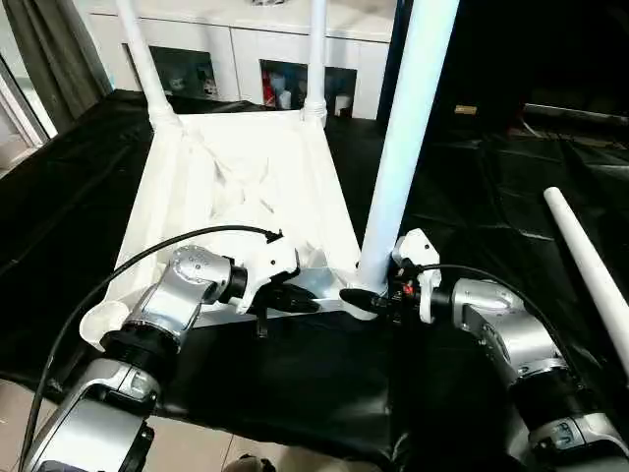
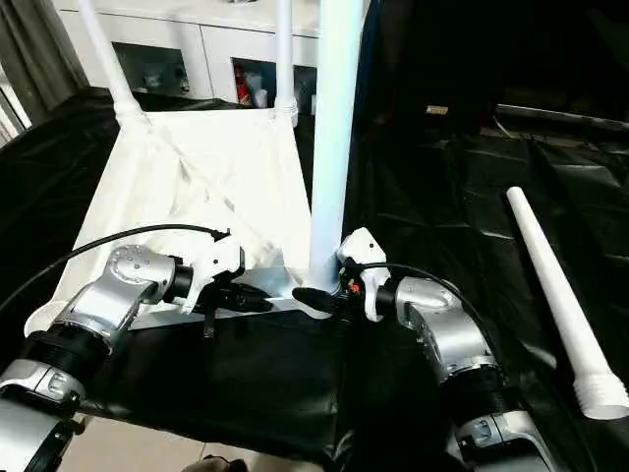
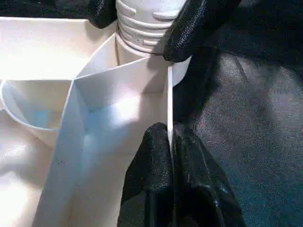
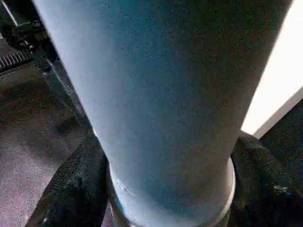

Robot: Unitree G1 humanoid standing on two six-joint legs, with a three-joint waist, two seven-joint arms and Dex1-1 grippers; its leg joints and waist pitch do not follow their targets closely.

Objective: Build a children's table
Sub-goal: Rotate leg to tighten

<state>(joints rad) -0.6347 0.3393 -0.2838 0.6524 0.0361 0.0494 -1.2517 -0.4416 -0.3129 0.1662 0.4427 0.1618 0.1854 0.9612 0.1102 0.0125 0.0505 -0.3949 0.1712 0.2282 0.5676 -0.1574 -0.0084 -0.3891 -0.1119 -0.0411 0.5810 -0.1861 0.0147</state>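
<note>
The white table top [image 1: 246, 187] lies upside down on the worktop [image 1: 472, 197], ribbed underside up, its near edge close to the worktop's front edge. Two legs [image 1: 316, 49] stand upright in the far corner sockets. A third leg [image 1: 403, 147] stands upright in the near right corner socket; its ridged base shows at the socket in the left wrist view. The fourth leg [image 2: 560, 295] lies loose on the worktop to the right, well apart from the top, its threaded end toward the front.

The left gripper [image 1: 285, 300] is at the near edge of the top, beside the occupied near socket. Its fingers [image 3: 151, 161] are pressed together on the thin white rim wall, pinching it. The right gripper [image 1: 369, 295] is at the base of the third leg. Its fingers [image 3: 189, 28] sit on either side of the ridged base, clasping it just above the socket.

The worktop is draped in glossy black sheeting, creased and reflective, hanging over the front edge. Below that edge a pale tiled floor [image 1: 197, 447] shows. Behind the worktop runs a white cabinet [image 1: 236, 44] with open compartments holding small items too unclear to identify. A grey curtain [image 1: 54, 49] hangs at the far left. The far right of the room is dark.
</note>
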